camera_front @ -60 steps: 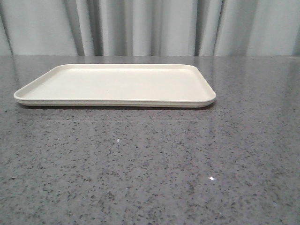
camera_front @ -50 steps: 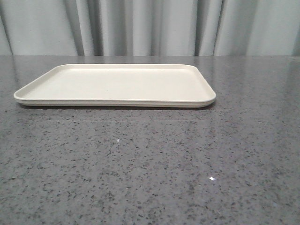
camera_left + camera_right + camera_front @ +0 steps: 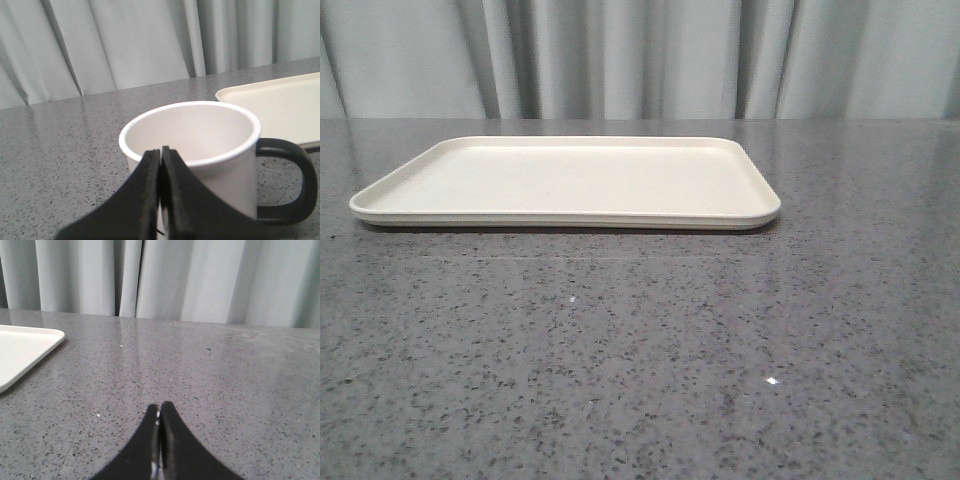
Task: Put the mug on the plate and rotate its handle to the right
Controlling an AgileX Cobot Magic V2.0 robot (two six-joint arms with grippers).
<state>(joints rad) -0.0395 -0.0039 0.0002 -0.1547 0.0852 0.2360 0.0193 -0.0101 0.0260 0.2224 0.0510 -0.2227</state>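
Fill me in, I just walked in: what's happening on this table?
Nothing is being handled yet. The plate lies bare on the grey table. The mug stands on the table beside the plate, right in front of the left tool, whose fingers are closed together ahead of it. The right tool is also closed, over bare table.

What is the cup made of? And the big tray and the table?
Mug: looks like glossy white enamel or ceramic, with a thin rolled rim and black handle. Plate: matte cream, probably plastic. Table: polished grey speckled stone, showing reflections.
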